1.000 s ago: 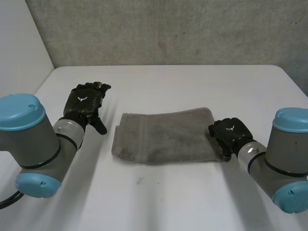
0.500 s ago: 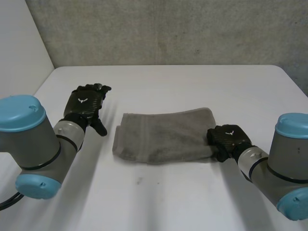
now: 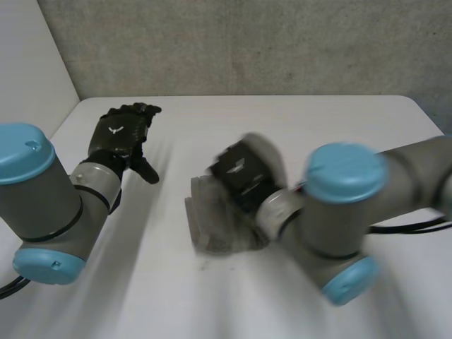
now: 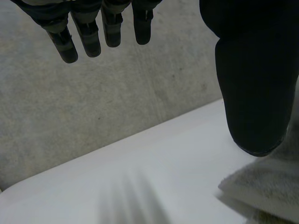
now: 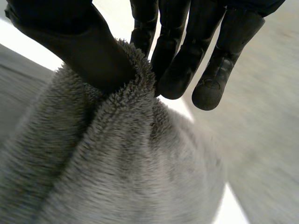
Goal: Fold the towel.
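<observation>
In the head view, the right hand (image 3: pixel 239 176) is hanging over the grey towel (image 3: pixel 212 229), which is lying bunched near the middle of the white table (image 3: pixel 304 116), with the right arm crossing in front of it. The left hand (image 3: pixel 121 138) is hovering well apart from the cloth, over the table's left side, with its fingers loosely extended and holding nothing. Since nothing is pinning the towel's free end, I judge that the whole cloth risks dragging along instead of folding over itself.

In the left wrist view, the left hand (image 4: pixel 252 79) is showing straight, spread fingers with the thumb standing apart and nothing between them. A towel corner (image 4: pixel 268 186) is lying on the table beside the thumb, untouched.

In the right wrist view, the right hand (image 5: pixel 79 46) is pinching a raised ridge of the towel (image 5: pixel 117 163) between its thumb and its fingers (image 5: pixel 177 60). The bite is looking shallow, taking only a crest of the pile. It could slip free partway, or be catching one layer alone, which would leave the edges misaligned and the fold lumpy.
</observation>
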{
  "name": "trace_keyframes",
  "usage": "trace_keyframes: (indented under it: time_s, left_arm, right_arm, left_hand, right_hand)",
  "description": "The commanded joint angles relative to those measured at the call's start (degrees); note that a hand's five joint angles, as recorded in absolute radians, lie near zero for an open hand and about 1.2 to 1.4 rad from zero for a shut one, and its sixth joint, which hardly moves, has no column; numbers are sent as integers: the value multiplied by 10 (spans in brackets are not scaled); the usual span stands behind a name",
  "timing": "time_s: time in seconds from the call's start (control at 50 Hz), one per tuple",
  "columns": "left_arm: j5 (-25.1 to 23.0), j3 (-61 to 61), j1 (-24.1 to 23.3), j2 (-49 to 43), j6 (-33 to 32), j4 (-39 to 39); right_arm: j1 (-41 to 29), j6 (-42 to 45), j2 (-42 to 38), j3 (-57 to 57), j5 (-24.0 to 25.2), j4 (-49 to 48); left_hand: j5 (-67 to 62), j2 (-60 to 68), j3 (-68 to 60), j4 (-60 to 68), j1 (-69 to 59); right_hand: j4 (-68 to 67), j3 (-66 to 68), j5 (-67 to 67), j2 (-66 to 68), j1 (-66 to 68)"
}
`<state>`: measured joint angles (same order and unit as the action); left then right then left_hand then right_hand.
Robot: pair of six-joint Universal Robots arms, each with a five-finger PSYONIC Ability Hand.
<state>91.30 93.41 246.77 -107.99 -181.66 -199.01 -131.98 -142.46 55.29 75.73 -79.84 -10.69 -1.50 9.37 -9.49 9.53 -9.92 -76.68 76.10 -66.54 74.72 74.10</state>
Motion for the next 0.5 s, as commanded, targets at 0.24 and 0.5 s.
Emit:
trace_keyframes:
  time_s: [0.24,0.5]
  left_arm:
    - [41,-65,-21,-8,68,101]
    - [50,-142,-127,-146,112,129]
  right_arm:
    - [68,-255,68,33,14,8]
    - [142,-379,3,-17,16,116]
  left_hand:
    - [15,6,-5,5,-1]
    - [13,8,-7,7,-3]
  right_hand:
    - [667,-661,665,-647,-641]
    - [667,-661,665,-647,-641]
